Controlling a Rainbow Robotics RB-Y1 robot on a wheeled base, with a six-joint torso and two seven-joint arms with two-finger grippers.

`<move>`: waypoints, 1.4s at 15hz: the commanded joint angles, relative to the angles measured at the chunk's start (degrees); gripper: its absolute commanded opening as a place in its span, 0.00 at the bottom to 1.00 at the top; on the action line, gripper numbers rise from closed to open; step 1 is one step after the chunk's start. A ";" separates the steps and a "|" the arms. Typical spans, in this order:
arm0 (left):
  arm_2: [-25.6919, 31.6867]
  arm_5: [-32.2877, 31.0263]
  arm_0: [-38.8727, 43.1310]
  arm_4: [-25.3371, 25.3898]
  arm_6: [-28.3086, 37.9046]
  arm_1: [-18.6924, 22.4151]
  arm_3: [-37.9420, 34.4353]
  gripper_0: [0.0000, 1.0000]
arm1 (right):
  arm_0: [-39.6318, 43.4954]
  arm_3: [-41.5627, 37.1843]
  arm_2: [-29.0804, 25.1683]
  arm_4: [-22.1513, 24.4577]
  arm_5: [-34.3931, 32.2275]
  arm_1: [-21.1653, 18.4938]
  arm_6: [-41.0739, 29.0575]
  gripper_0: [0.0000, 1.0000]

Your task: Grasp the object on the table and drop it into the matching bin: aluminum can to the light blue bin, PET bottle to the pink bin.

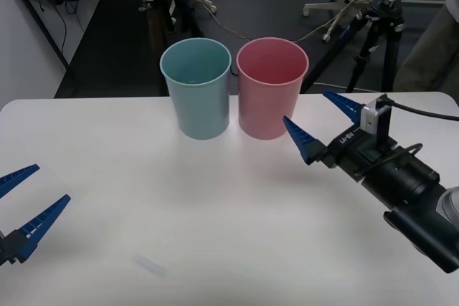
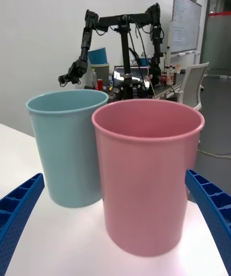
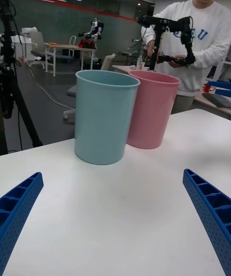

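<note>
pink bin (image 1: 272,88) and light blue bin (image 1: 196,88) stood touching on the table (image 1: 107,177); right hand (image 1: 324,121) hovered spread beside pink, left hand (image 1: 21,202) gaped high.

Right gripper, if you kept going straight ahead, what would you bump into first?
Most likely the pink bin. The open right gripper points at it, with the light blue bin off to one side. How far away it is stays hard to judge.
</note>
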 commanded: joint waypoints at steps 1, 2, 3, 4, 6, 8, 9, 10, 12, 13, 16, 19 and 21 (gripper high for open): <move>0.00 0.00 0.00 0.00 0.00 0.00 0.00 1.00 | 5.27 -0.08 -4.63 0.23 -5.06 0.07 1.02 1.00; 0.00 0.00 0.00 0.00 0.00 0.00 0.00 1.00 | 6.86 0.01 -6.13 0.23 -6.81 0.07 1.19 1.00; 0.00 0.00 0.00 0.00 0.00 0.00 0.00 1.00 | 8.35 0.01 -7.88 0.23 -8.57 0.07 1.37 1.00; 0.00 0.00 0.00 0.00 0.00 0.00 0.00 1.00 | 9.84 -0.08 -9.47 0.32 -10.24 0.07 1.46 1.00; 0.00 0.00 0.00 0.00 0.00 0.00 0.00 1.00 | 13.62 -0.08 -13.95 -0.21 -14.90 0.07 1.63 1.00; 0.00 0.00 0.00 0.00 0.00 0.00 0.00 1.00 | 16.35 0.01 -17.55 -1.17 -18.94 0.07 1.72 1.00; 0.00 0.00 0.00 0.00 0.00 0.00 0.00 1.00 | 17.84 0.01 -19.84 -1.53 -21.58 0.07 1.63 1.00; 0.00 0.00 0.00 0.00 0.00 0.00 0.00 1.00 | 18.81 0.01 -21.42 -1.79 -23.60 0.15 1.37 1.00; 0.00 0.00 0.00 0.00 0.00 0.00 0.00 1.00 | 20.74 0.01 -24.85 -2.67 -27.73 0.07 0.93 1.00; 0.00 0.00 0.00 0.00 0.00 0.00 0.00 1.00 | 21.36 0.01 -26.17 -2.84 -29.58 0.15 0.58 1.00; 0.00 0.00 0.00 0.00 0.00 0.00 0.00 1.00 | 23.03 -0.08 -29.42 -3.46 -33.71 0.15 -0.13 1.00; 0.00 0.00 0.00 0.00 0.00 0.00 0.00 1.00 | 24.26 0.01 -30.21 -4.87 -35.38 0.42 0.40 1.00; 0.00 0.00 0.00 0.00 0.00 0.00 0.00 1.00 | 24.70 0.01 -30.91 -4.78 -35.38 3.06 0.93 1.00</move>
